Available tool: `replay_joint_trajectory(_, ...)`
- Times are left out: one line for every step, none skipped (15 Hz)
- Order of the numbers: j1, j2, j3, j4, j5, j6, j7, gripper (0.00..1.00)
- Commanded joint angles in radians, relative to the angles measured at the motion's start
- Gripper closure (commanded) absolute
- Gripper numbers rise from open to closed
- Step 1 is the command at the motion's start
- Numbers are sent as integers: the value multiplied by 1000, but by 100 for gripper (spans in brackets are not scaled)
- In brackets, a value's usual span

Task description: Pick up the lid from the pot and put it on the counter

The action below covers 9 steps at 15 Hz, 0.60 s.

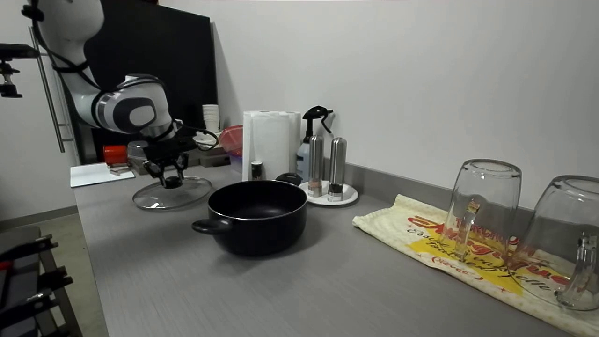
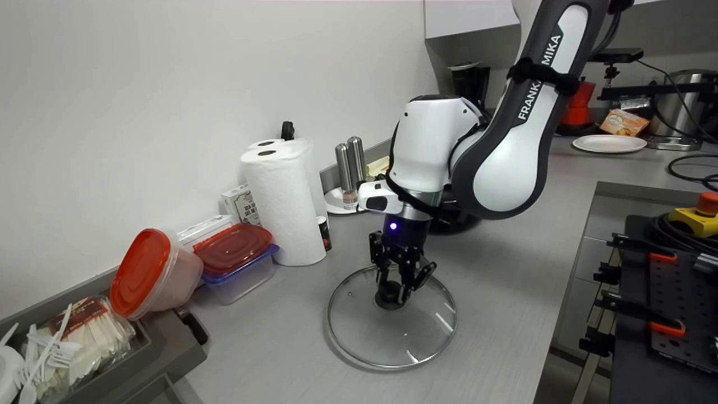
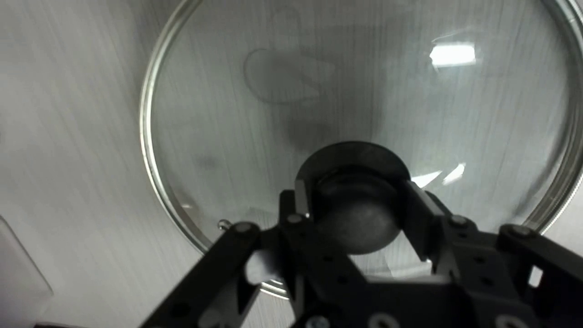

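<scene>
Gripper (image 3: 359,198) clasping black knob (image 3: 357,225) of glass lid (image 2: 387,336) from both sides. Lid on worktop (image 1: 187,285), near pot (image 1: 264,231) but apart. Pot upright, interior in sight, paper towels (image 1: 271,145) beyond in exterior view.

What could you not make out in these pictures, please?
Pot: in an exterior view, mostly hidden behind the arm.
Lid: rim cut by the wrist view's top edge and partly covered by the gripper.
Nearer glass mug: in an exterior view, cut off by the right edge.
Small jar: any lettering too small in both exterior views.
</scene>
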Motion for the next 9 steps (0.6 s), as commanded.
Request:
replay_joint_trajectory(38,7,-43,37,-86,0,84,75)
replay_joint_trajectory(47,9,-55,42,-108,2,95,75)
replay_joint_trajectory(57,7,-66,47,-128,-7,109,75)
replay_joint_trajectory(63,6,-74,51,-145,-12,121,75)
replay_joint_trajectory(70,5,-81,55,-160,-24,136,75)
replay_joint_trajectory(76,2,-86,59,-170,-46,150,75)
replay_joint_trajectory(25,11,-44,37,-163,-18,128,44)
replay_joint_trajectory(25,11,-43,38,-166,-22,133,49)
replay_joint_trajectory(22,13,-41,38,-166,-22,133,45)
